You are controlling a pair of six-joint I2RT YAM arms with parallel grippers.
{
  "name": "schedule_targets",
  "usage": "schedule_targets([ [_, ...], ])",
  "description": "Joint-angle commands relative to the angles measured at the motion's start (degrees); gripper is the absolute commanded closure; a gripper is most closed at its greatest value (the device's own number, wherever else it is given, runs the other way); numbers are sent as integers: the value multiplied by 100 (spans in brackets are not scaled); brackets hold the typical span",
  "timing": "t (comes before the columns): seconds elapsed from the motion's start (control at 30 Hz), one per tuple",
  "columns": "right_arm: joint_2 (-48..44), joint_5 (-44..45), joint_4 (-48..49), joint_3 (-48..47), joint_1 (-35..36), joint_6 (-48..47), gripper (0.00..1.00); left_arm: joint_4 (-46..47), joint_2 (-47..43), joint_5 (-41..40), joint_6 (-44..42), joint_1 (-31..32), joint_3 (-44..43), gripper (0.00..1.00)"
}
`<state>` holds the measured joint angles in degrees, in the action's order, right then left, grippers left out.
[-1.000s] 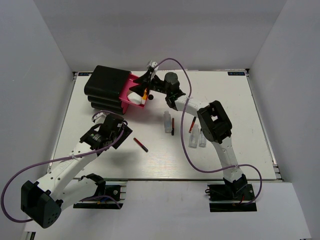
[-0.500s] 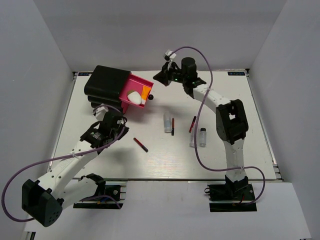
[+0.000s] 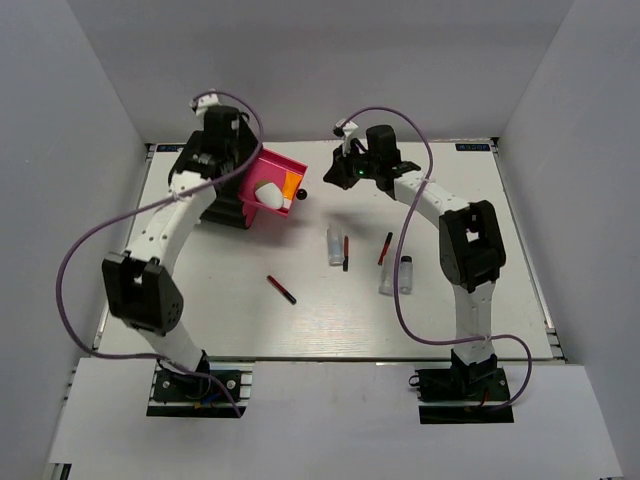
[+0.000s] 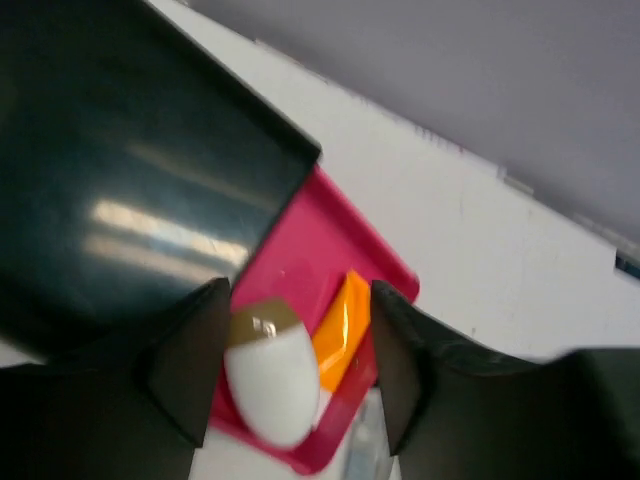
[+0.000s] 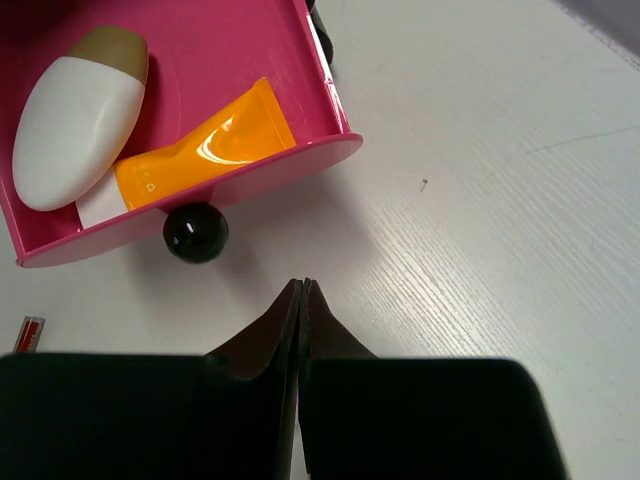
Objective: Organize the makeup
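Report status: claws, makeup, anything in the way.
Left claw open, empty, above black box. Right claw shut, empty, near drawer knob. Egg piece, orange tube in pink drawer; sticks, bottles on table.

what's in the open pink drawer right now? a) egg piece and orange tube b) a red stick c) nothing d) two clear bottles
a: the right wrist view shows the white egg lying beside the orange tube inside the drawer, and nothing else in it.

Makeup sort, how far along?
Done: beige-white egg-shaped piece and orange tube with white cap lie in the open pink drawer. In hand: nothing; right gripper shut, left gripper open, both empty. Left: slim dark-red sticks and small clear bottles on the white table.
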<state>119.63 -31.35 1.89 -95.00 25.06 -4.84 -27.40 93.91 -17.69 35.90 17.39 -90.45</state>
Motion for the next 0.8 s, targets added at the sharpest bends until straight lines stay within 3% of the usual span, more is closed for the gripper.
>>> schedule_targets([
  [0.0, 173, 155, -433, -483, 34, 97, 100, -327, 504, 336, -374, -682, -1058, 29],
  [0.1, 419, 139, -637, -808, 52, 193, 100, -600, 1006, 504, -347, -1210, -1684, 18],
  [0.17, 613, 112, -716, -993, 52, 308, 100, -591, 1121, 504, -356, -1500, -1782, 15],
  [0.2, 675, 95, -751, -1125, 34, 343, 100, -548, 1121, 547, -364, -1588, -1739, 5],
  [0.47, 1053, -335, -664, -1547, 61, 739, 100, -521, 1226, 784, -680, -2353, -1502, 3],
  [0.77, 1290, -652, -462, -1881, 166, 765, 100, -635, 1622, 1417, -997, -2609, -1546, 6],
])
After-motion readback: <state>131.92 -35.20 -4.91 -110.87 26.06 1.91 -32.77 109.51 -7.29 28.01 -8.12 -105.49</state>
